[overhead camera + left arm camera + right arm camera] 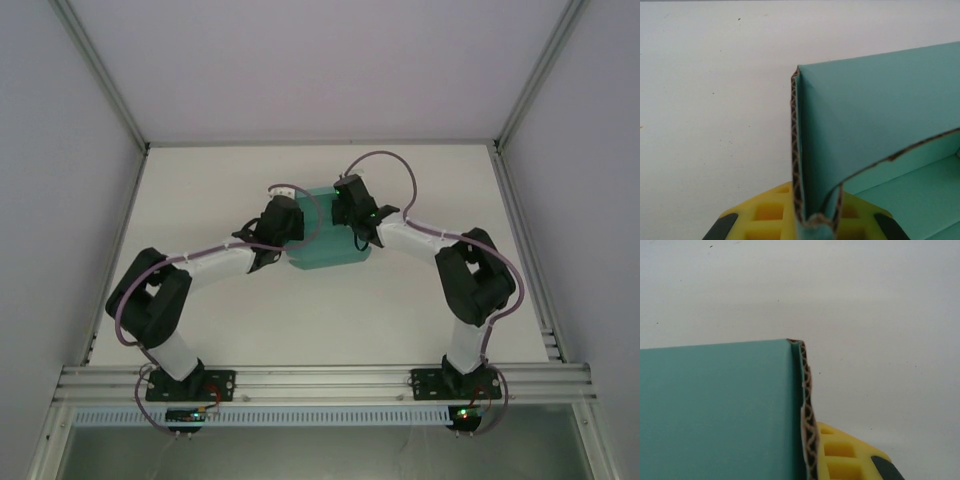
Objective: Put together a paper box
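Paper box mid-table, nearer the far edge. Left gripper pinches the folded card of one wall. Right gripper on another wall, yellow finger touching card; can't tell if clamped.

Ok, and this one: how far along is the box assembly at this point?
Partly done. The paper box has a floor and at least one side wall standing upright. In hand: the left claw pinches a doubled-over fold at that wall's end; the right claw is at another wall, grip hidden. Left: the curling flap is not tucked flat, and the top is open.
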Controlling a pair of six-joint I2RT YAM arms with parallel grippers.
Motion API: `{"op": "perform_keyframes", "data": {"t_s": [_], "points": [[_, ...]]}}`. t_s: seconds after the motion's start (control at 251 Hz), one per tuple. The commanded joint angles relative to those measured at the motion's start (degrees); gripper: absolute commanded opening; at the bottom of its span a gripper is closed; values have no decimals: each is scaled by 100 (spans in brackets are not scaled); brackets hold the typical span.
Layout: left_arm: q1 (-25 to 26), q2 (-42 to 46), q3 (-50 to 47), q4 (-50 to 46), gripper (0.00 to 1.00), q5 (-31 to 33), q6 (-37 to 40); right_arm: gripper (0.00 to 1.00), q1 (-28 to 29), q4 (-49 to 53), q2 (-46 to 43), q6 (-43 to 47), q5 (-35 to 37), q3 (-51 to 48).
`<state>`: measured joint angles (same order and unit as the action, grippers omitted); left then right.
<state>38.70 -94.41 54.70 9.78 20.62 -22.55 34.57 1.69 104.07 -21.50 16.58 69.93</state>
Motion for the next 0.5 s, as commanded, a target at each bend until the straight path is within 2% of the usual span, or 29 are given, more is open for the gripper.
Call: {"op": "perform_keyframes", "data": {"t_s": [0.0,0.108,0.2,0.291,0.379,0.431,0.495], "points": [[58,108,72,26,0,-190,-162,0,-38,-90,-173,66,232,105],[54,107,154,-126,0,-60,-274,0,21,420,-1,13,1146,296],[59,98,225,-290,0,120,-412,0,32,1030,187,-454,1926,459],[58,85,308,-429,0,227,-474,0,-44,1513,351,-720,2343,677],[54,46,365,-524,0,299,-488,0,-104,1762,439,-750,2351,830],[50,11,415,-580,0,365,-481,13,-125,1506,374,-402,2074,737],[48,-49,476,-681,0,475,-502,19,-163,1213,205,-97,1742,553]]}}
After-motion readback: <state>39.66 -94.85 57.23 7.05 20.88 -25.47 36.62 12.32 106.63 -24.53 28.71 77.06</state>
